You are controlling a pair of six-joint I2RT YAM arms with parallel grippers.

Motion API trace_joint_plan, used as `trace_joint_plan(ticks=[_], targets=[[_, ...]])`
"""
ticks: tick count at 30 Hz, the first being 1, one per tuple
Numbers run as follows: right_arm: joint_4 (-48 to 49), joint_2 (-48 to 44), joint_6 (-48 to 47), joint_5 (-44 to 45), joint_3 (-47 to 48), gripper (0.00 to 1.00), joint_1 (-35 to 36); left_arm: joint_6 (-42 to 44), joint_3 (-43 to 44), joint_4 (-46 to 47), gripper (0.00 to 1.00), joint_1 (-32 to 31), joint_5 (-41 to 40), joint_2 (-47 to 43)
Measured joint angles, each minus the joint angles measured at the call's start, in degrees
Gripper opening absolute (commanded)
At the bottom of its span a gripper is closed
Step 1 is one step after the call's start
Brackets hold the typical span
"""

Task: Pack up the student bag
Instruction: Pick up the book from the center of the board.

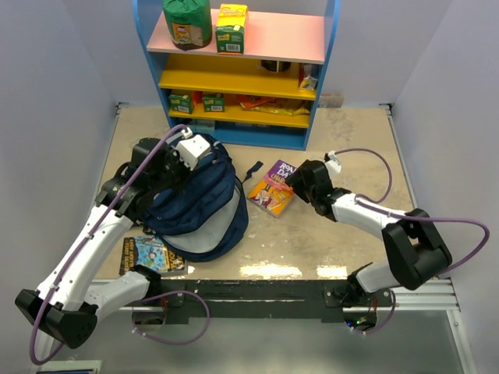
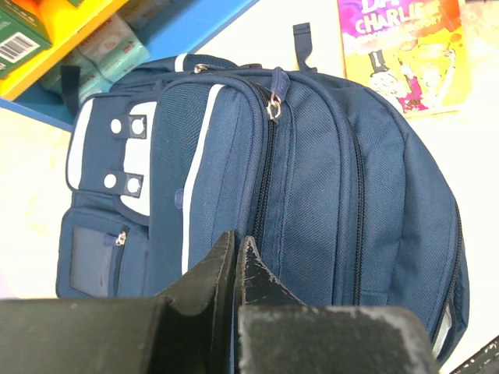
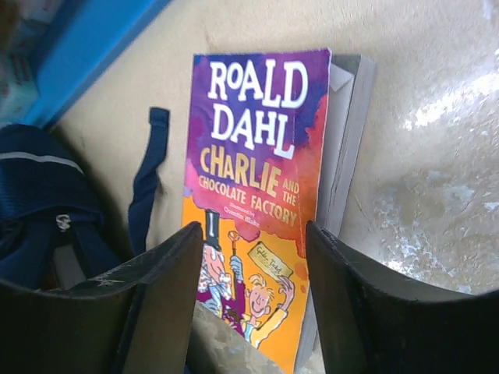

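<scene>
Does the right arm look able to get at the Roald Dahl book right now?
Probably yes: the right gripper stands open close over the book, which lies flat beside the student bag with nothing on it.

Pinched-together tool (image 2: pixel 236 240), student bag (image 2: pixel 312 195), book (image 2: pixel 405 47) beyond

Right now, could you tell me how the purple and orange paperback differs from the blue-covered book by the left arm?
The purple and orange paperback lies right of the navy blue fabric backpack; the blue-covered book lies at its near left. The open right gripper hovers over the paperback; no gripper is at the blue-covered book. Both lie on the table, outside the backpack.
</scene>
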Motion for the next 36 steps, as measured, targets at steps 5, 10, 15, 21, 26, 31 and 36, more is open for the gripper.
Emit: trace_joint_plan(ticks=[5,10,15,21,26,31,36], targets=[[-0.85,-3.45,-1.11,1.95,0.13,0.63,0.00,-0.02,-0.74,0.07,0.00,0.00,0.63,-0.33],[-2.71,-3.56,-2.69,3.06,1.97,0.64,-1.14,-0.02,-0.74,0.07,0.00,0.00,0.61,-0.55],[-3.17,-2.82,-4.26,3.45,2.69,0.65,-4.83,0.00,-0.76,-0.02,0.00,0.00,0.61,-0.87],[-2.95,-0.15,-6.21,3.39,3.67,0.64,-6.78,0.00,-0.76,-0.04,0.00,0.00,0.61,-0.92],[-1.75,2.97,-7.02,2.78,4.20,0.61,-7.04,0.00,-0.76,-0.04,0.00,0.02,0.61,-0.92],[-0.15,5.68,-7.17,1.99,4.31,0.56,-7.15,0.02,-0.76,-0.07,0.00,0.00,0.57,-0.92],[0.85,6.91,-7.34,0.76,4.68,0.53,-7.15,0.04,-0.76,-0.07,0.00,0.00,0.55,-0.92]])
